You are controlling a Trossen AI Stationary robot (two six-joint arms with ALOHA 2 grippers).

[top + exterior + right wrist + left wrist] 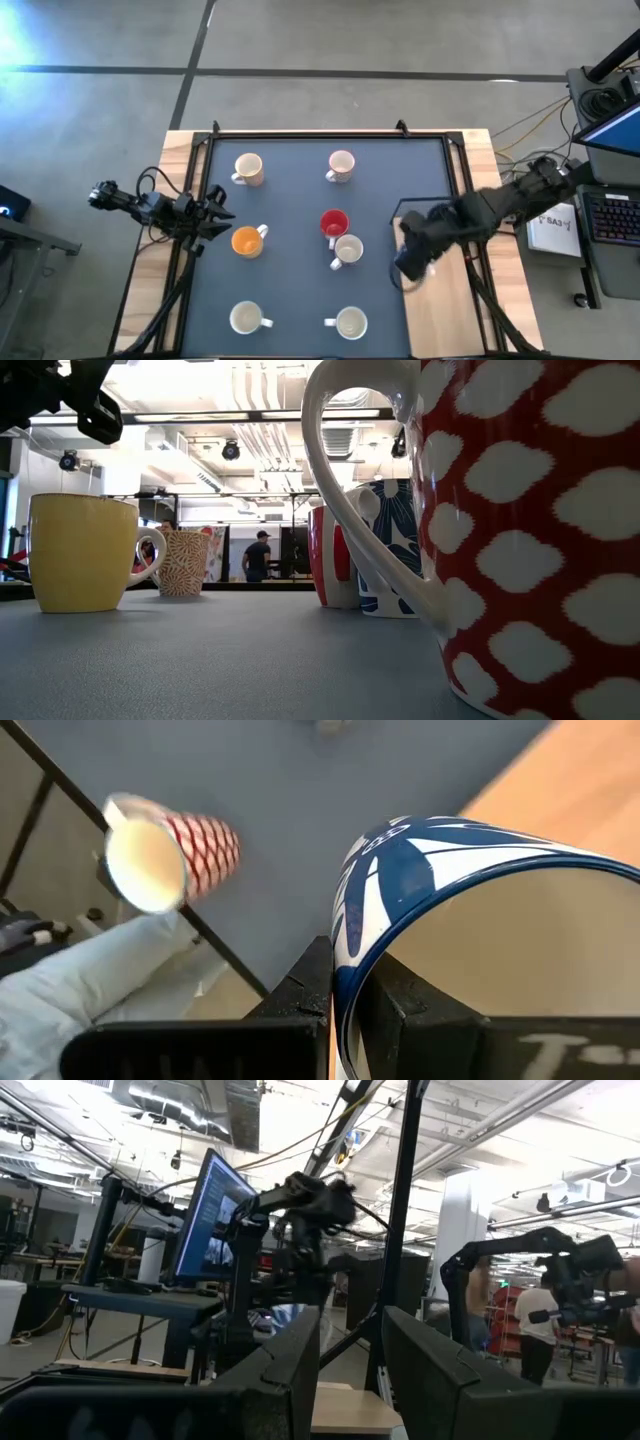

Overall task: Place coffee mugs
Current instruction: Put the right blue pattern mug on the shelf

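From above, the right gripper hangs over the grey mat's right edge, the left gripper at its left edge just beside an orange mug, with a red mug touching a white mug mid-mat. In the left wrist view its fingers stand parted on nothing. In the right wrist view the fingers pinch shut on the rim of a blue-and-white mug; a red-checked mug stands farther off.
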